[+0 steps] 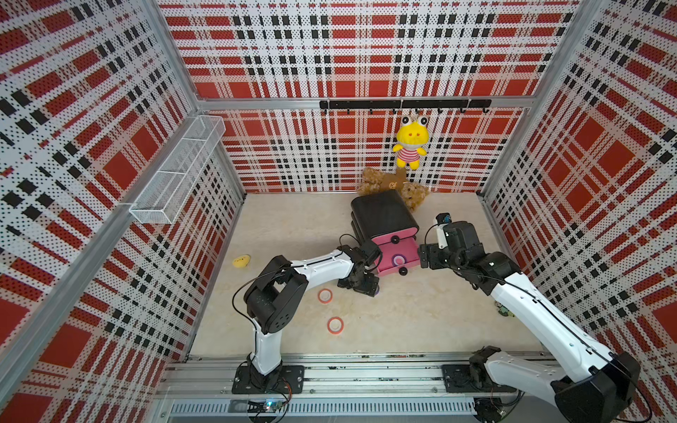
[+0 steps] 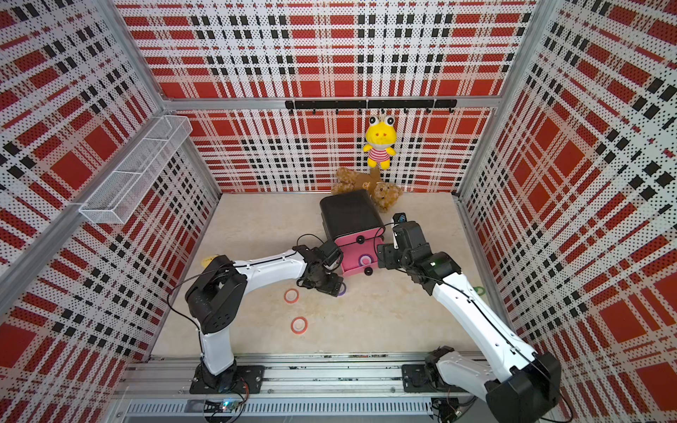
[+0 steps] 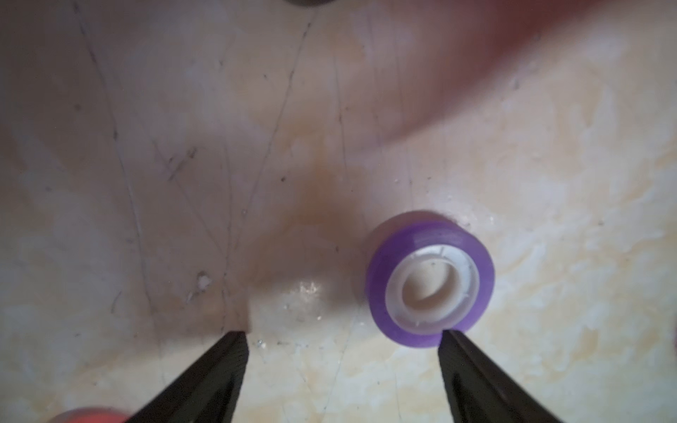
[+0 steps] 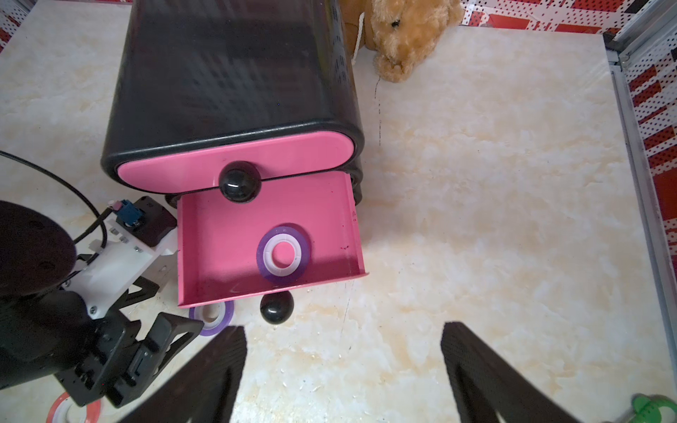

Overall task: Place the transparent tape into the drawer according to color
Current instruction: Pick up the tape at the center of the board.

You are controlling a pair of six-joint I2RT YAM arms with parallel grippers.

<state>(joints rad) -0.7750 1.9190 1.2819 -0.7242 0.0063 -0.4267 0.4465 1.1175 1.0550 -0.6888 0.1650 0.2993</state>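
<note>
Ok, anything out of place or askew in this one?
Nothing spilled or damaged. The brown teddy bear lies flopped on the table behind the black cabinet, which stands skewed to the back wall. One purple tape sits off-centre, by one fingertip of the open left gripper rather than between the two.

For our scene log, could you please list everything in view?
cabinet: one, black, table rear
open drawer: one, pink, below shut top drawer
drawer tape: one, purple, inside open drawer
loose tape: one, purple, table, before open drawer
red tapes: two, red, table front
flat toy: one, yellow, table left
frog plush: one, yellow, hanging from hook rail
teddy bear: one, brown, behind cabinet
wire basket: one, white, left wall
green item: one, green, table right, unclear
left gripper: open, beside loose tape
right gripper: open, empty, facing open drawer
</note>
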